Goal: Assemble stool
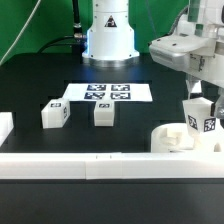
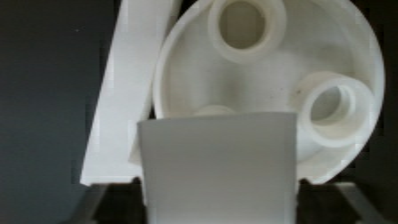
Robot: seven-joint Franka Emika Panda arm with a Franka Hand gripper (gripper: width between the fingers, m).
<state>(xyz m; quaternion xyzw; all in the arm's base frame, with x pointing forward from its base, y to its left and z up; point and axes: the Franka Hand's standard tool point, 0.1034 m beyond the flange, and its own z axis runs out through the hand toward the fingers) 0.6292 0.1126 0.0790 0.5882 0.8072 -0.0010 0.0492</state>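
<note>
My gripper (image 1: 199, 104) is closing on a white stool leg (image 1: 200, 116), upright just above the round seat (image 1: 170, 138) at the exterior view's right. In the wrist view the leg (image 2: 215, 165) fills the space between the dark fingers (image 2: 103, 200), and the seat (image 2: 267, 80) lies beyond it with two round sockets showing. Two more legs, one (image 1: 55, 114) and another (image 1: 103, 113), lie on their sides on the black table in front of the marker board.
The marker board (image 1: 108, 93) lies flat mid-table. A long white border rail (image 1: 100, 163) runs along the front edge and touches the seat; it also shows in the wrist view (image 2: 121, 90). The robot base (image 1: 110, 35) stands at the back.
</note>
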